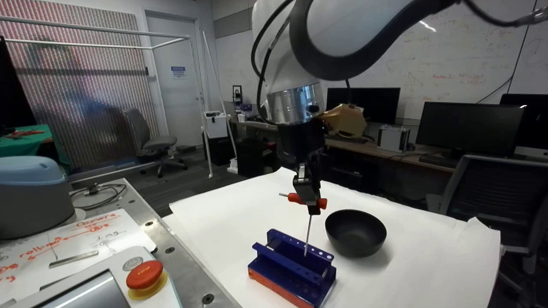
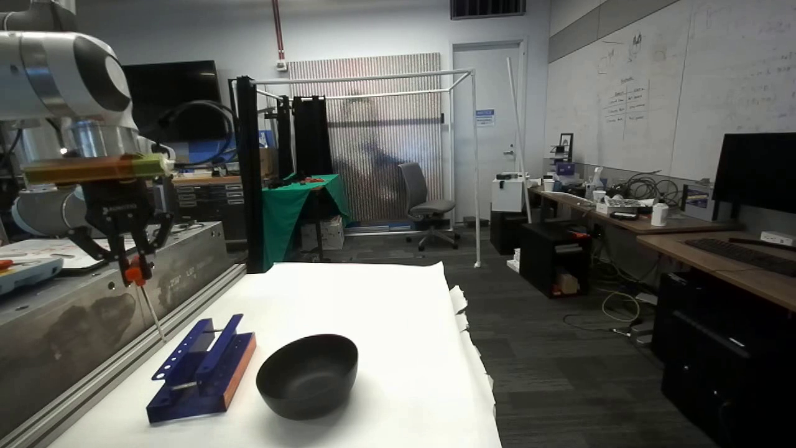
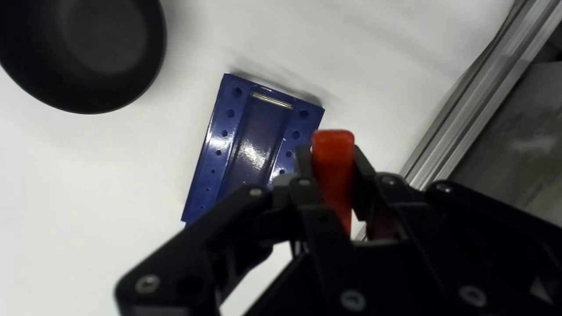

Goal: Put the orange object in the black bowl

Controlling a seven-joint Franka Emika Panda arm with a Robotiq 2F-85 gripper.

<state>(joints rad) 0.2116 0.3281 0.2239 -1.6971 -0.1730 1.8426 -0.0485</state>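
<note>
- Claw [image 2: 135,267] is clenched around the orange tool [image 3: 332,151], squeezing its handle [image 1: 294,197] from both sides.
- The tool is in the air near the blue rack [image 1: 295,269]. In an exterior view the thin rod [image 2: 152,313] hangs downward, a little tilted, and its low end shows apart from the rack, so I judge it is free from the holes.
- The black bowl [image 1: 356,233] stands on the white paper [image 2: 398,311] beside the rack, without touching it.
- Now, I think, it is the carrying. First it is better to rise, because the long rod could knock the rack or the bowl's edge.
- Then one should go sideways until the rod is above the bowl's middle, and lower gently.
- Let go only when the tool rests against the bowl; a drop from high could tip it over.
</note>
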